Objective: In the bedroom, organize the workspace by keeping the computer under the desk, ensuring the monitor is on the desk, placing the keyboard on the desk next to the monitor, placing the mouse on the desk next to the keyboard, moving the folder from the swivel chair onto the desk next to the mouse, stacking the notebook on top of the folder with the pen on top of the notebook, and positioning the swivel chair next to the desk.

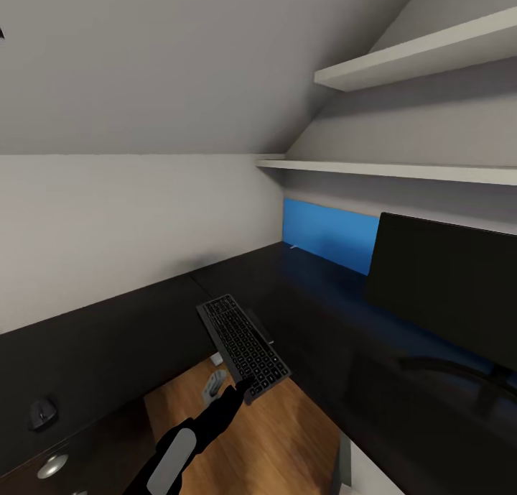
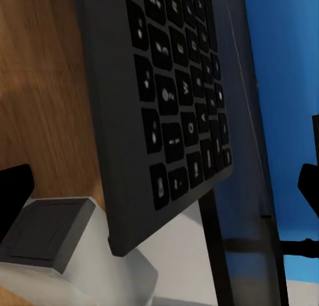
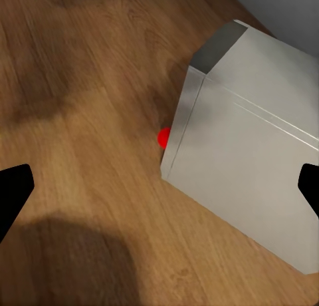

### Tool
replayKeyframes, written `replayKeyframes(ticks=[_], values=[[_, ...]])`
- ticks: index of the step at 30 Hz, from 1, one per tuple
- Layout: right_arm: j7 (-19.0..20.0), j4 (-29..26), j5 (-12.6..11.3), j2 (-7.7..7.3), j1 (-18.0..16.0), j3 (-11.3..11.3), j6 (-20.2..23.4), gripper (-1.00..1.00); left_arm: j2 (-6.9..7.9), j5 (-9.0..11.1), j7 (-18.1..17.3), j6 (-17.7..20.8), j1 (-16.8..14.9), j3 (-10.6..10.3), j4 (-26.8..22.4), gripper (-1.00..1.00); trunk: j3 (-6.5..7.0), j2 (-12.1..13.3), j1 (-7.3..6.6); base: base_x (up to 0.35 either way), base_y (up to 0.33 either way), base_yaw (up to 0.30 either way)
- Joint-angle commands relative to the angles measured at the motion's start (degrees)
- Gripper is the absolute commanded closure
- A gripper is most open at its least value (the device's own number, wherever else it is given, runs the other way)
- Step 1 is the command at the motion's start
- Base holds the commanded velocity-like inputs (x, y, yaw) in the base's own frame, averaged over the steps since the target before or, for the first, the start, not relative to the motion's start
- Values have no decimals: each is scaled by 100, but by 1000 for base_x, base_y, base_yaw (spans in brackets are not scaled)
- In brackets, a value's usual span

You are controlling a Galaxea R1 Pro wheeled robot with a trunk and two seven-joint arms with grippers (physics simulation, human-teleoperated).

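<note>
A: What's the biggest thing around the left fingers?

B: The tabletop (image 1: pixel 323 322), glossy black and L-shaped, with its inner corner just beyond them. One run goes off along the white wall, the other under the monitor (image 1: pixel 449 283). Bare wooden floor (image 1: pixel 273 445) lies open below the fingers, between the two runs.

A: And the monitor?

B: A wide flat black screen on a thin neck, standing on the tabletop well to the right of the left fingers, with a blue wall panel (image 1: pixel 330 233) behind it and two white shelves (image 1: pixel 402 170) above.

A: The computer?

B: A light grey box (image 3: pixel 256 166) with flat smooth sides, standing on the wooden floor ahead of the right fingers (image 3: pixel 13 193). They stand wide apart and hold nothing.

A: The keyboard?

B: The left gripper (image 1: pixel 242 389) is clamped on the near short end of the keyboard (image 1: pixel 243 346), a slim grey slab with black keys. It is tilted and held in the air over the floor, with its far end reaching over the tabletop's edge.

A: Anything smaller?

B: The mouse (image 1: pixel 42 413), small, black and rounded, lies on the tabletop's left run, well to the left of the left fingers. A round silver knob (image 1: pixel 52 465) shows just below it.
</note>
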Motion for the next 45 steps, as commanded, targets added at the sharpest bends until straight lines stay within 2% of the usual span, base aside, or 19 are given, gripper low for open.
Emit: replayKeyframes(ticks=[1, 28, 45], values=[[-38, 11, 17, -1, -6, 33, -18, -100, 0, 45, -5, 27, -2, 3, 0, -100, -6, -3, 0, 0, 0, 0], [-38, 11, 16, -1, -6, 33, -18, -100, 0, 54, -5, 27, -2, 3, 13, -100, -6, -3, 0, 26, 0, 0], [-38, 11, 14, -1, -6, 33, -18, -100, -3, 71, -5, 29, -3, 20, 206, -100, -6, -3, 0, 45, 0, 0]])
